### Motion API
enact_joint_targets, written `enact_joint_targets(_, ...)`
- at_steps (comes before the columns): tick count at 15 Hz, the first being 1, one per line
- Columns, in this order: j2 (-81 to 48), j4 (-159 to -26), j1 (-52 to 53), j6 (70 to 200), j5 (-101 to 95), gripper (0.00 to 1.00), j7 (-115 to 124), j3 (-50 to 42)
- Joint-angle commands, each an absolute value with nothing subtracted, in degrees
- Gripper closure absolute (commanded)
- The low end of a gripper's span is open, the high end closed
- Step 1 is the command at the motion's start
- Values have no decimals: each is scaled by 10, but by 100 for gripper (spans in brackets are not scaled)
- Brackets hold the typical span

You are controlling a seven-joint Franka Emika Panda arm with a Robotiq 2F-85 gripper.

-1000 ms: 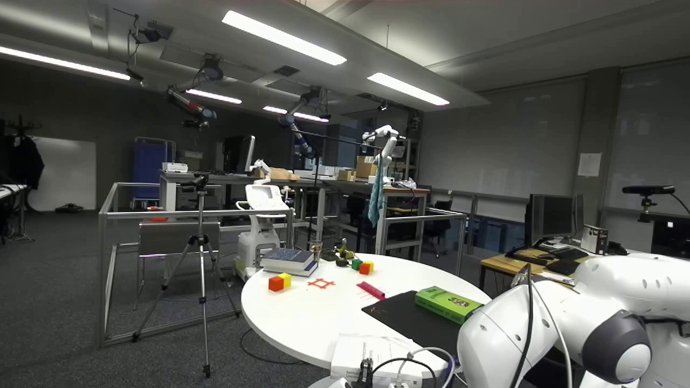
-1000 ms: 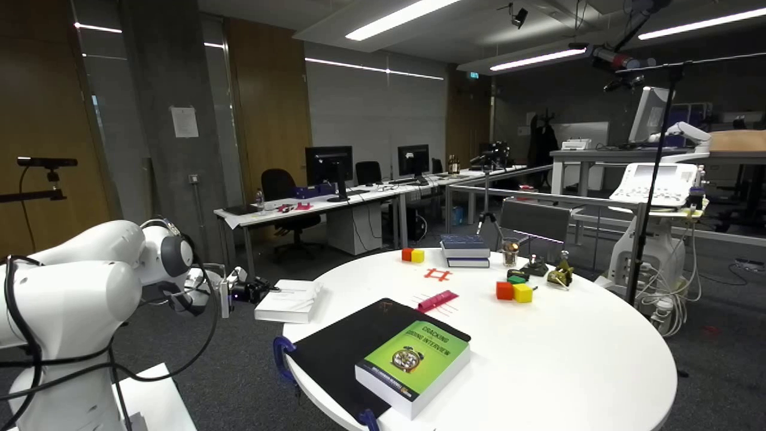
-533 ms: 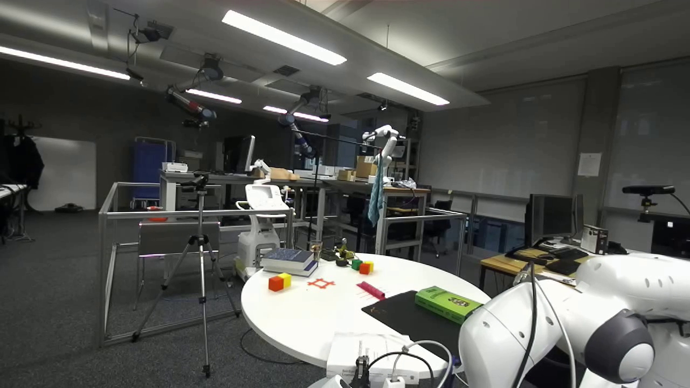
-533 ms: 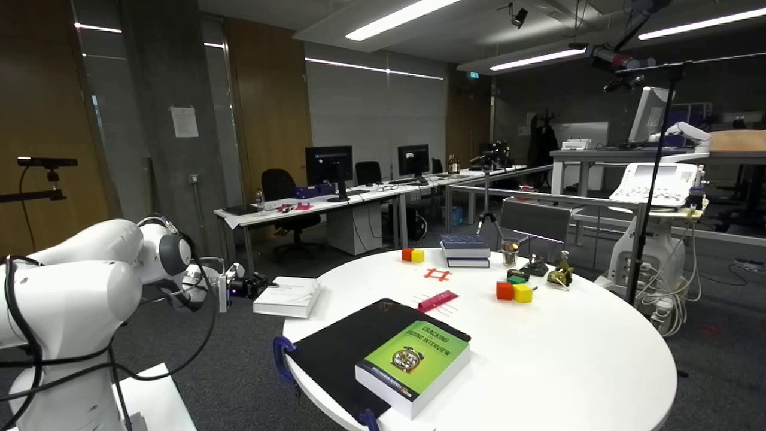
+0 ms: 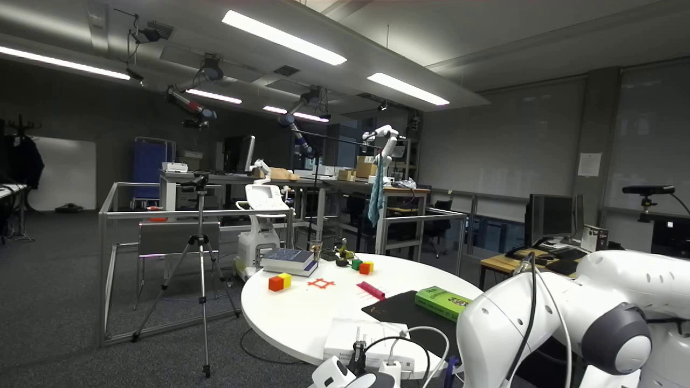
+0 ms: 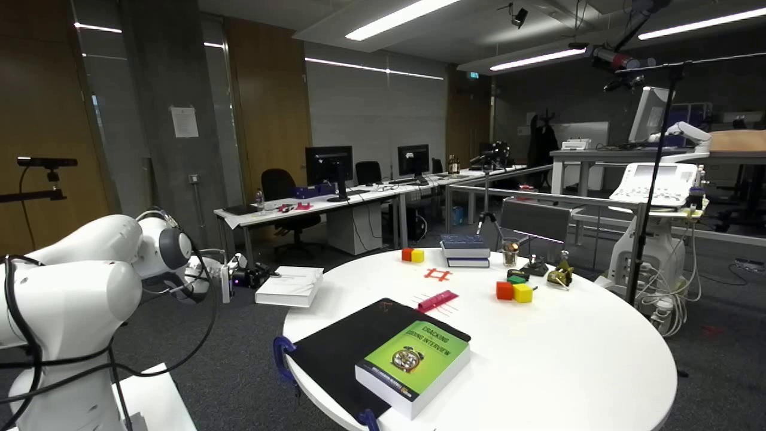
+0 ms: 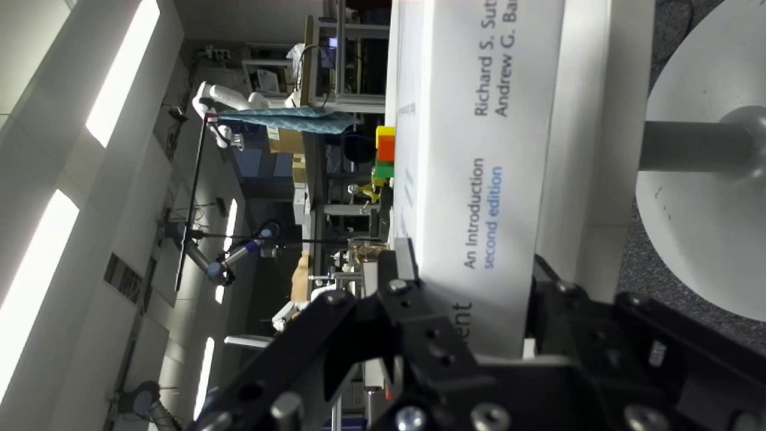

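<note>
While your black, bolted fingers pinch the boxy, smooth white book across its thickness at the spine, it juts past the rim of the round tabletop; thick green book lies on matte black sheet.

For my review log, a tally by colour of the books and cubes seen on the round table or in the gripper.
White book, in the gripper: 1
Green book: 1
Blue books, stacked: 2
Red cubes: 2
Yellow cubes: 2
Green cube: 1
Total: 9 (4 books, 5 cubes)
</note>
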State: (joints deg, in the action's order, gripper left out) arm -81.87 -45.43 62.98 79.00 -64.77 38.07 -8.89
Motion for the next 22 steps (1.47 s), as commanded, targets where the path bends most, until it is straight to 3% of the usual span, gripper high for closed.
enact_joint_targets(1,-752,-513,638,752,-665,84,374,-115)
enact_joint_targets(22,-496,-875,531,972,-704,84,392,-218)
